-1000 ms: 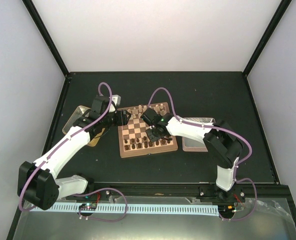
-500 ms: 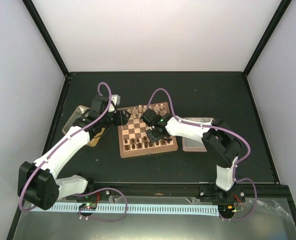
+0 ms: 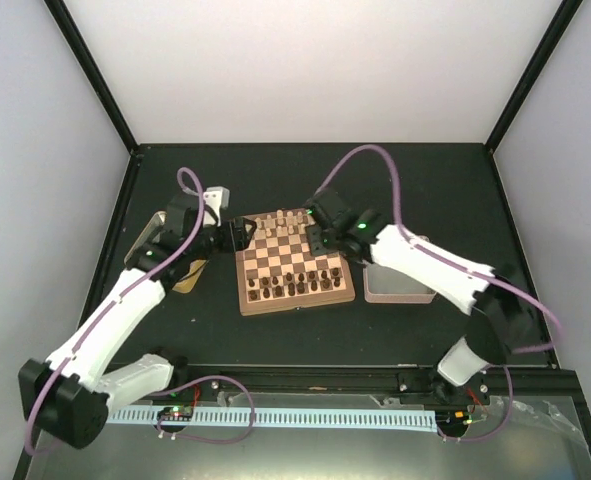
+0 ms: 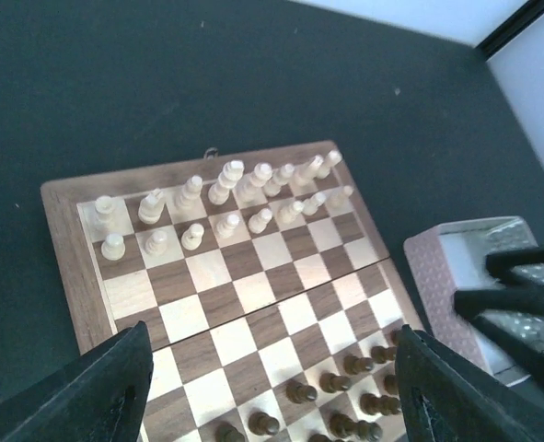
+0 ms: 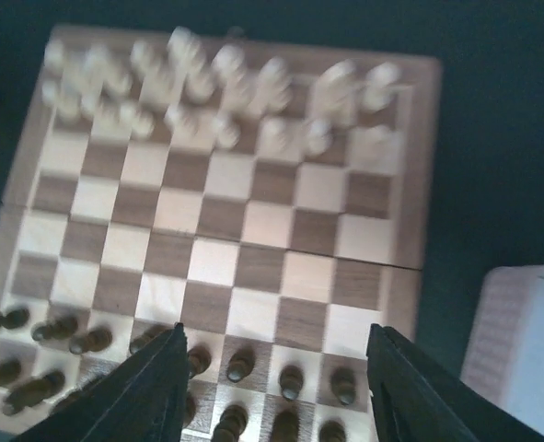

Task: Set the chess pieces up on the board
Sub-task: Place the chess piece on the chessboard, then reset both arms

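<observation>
- Left claw [image 4: 272,354]: fingers apart, nothing between; hangs at the left edge of the board [image 3: 293,258].
- Right claw [image 5: 276,341]: apart, empty, above the board, mid desk [image 3: 425,190].
- Pieces: pale men [image 4: 225,198] fill the far two rows, dark men [image 3: 295,283] the near two.
- Step, judged: nearly done; next, check the dark rows.
- Left wrist view shows the pale rows sharp; right wrist view blurs them.

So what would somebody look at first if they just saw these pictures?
Probably the square wooden chessboard with tan and brown squares in the middle of the black table. Pale cream wooden chess pieces are lined up along its far edge and dark brown wooden chess pieces along its near edge. Next, the white left robot arm and the white right robot arm leaning in from either side.
</observation>
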`<action>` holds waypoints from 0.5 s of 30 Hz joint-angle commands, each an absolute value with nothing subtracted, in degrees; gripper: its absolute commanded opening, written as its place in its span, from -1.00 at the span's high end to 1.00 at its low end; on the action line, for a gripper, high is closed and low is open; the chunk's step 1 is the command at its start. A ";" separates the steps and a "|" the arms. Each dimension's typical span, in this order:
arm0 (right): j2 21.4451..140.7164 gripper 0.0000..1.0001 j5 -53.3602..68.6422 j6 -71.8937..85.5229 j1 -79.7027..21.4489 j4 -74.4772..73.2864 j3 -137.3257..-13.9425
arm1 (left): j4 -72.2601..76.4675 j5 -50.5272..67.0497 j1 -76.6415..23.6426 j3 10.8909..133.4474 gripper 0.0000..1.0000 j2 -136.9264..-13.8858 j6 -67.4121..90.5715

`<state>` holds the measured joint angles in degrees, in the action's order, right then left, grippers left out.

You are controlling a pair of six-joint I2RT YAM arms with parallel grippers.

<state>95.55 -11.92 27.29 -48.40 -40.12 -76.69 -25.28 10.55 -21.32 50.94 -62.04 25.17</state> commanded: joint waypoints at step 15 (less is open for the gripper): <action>42.53 -0.96 -33.66 35.05 -44.16 -56.27 -61.48 | -38.83 -3.10 -20.83 48.18 -0.98 -23.09 20.27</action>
